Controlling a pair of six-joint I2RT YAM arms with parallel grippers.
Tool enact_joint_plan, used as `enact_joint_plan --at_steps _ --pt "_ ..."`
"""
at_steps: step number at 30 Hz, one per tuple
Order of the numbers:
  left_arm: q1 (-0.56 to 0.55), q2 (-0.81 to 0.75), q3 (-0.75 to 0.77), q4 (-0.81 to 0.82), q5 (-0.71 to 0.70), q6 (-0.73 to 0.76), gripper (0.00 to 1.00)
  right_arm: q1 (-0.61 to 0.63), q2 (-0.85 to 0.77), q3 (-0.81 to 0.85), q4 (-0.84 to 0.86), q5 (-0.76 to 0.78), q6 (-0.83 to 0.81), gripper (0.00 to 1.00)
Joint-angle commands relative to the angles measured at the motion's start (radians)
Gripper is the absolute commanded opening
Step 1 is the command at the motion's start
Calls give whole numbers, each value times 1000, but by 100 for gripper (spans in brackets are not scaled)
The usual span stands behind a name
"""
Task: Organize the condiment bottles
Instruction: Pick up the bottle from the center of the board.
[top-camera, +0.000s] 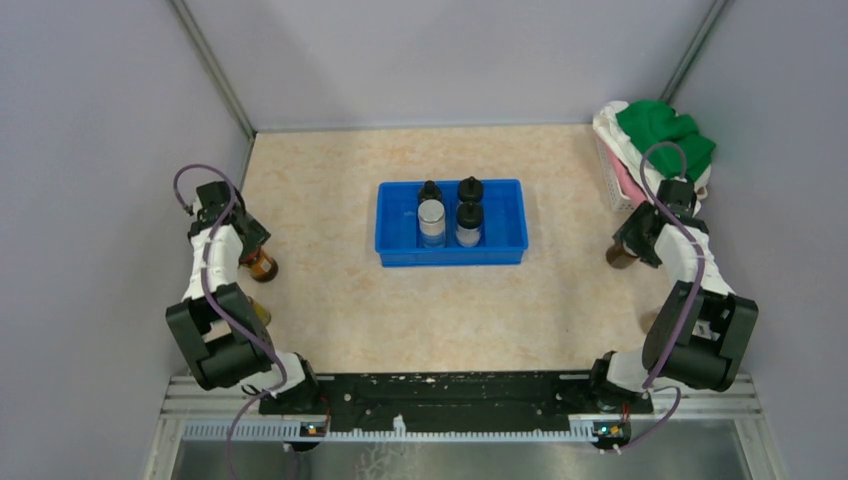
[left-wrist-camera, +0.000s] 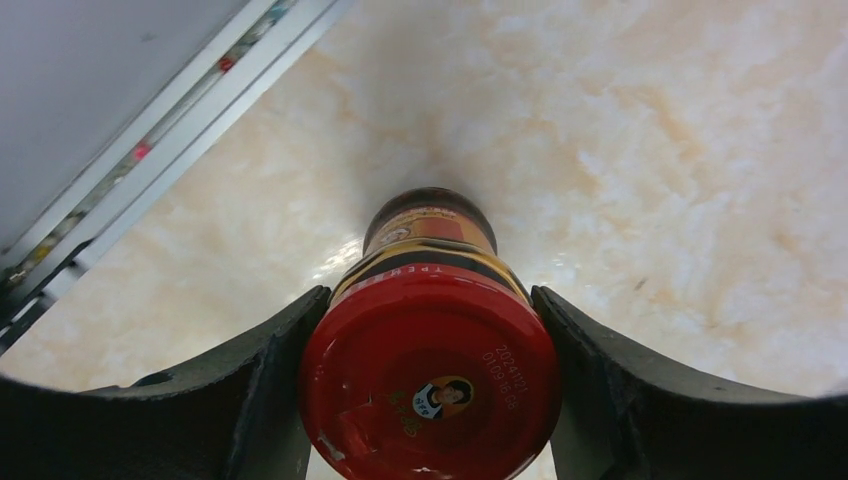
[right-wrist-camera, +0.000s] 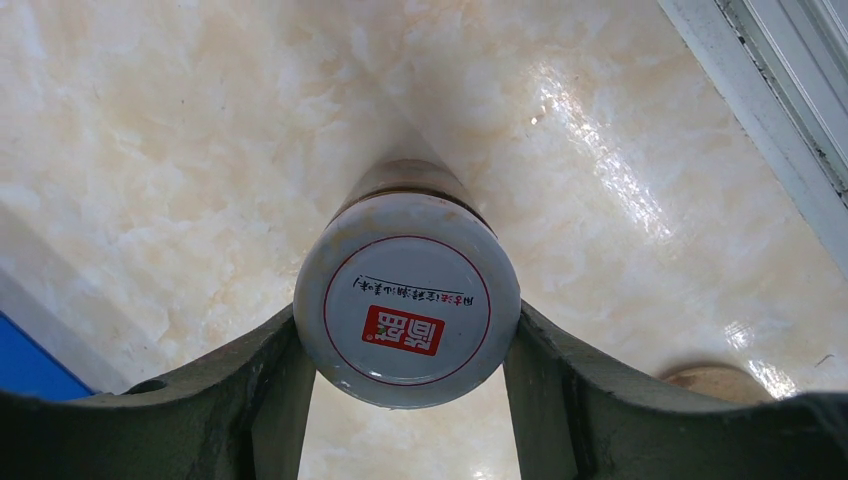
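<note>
Jars are clamped: your left gripper (left-wrist-camera: 428, 292) holds one glossy red-lidded jar (left-wrist-camera: 430, 390), your right gripper (right-wrist-camera: 405, 330) one white-lidded jar (right-wrist-camera: 407, 270); four bottles (top-camera: 432, 222) stand in the blue tray (top-camera: 400, 255).

Four bottles (top-camera: 432, 222) in tray (top-camera: 392, 228)

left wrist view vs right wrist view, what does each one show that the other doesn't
Only the left wrist view: the left gripper closed on a dark glass jar with a red round cap. Only the right wrist view: the right gripper closed on a jar with a white round lid, a sliver of blue plastic tray, and the tan top of another jar. Both: beige marbled tabletop and a metal frame rail.
</note>
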Motion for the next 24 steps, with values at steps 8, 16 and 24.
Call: enact_joint_plan --at_steps 8,16,24 --pt "-35 88 33 76 235 19 0 51 26 -9 20 -75 18 0" --pt "-139 168 92 30 173 38 0 123 32 -12 34 -57 22 0" --pt "-242 187 124 25 151 11 0 166 57 -1 42 -38 25 0"
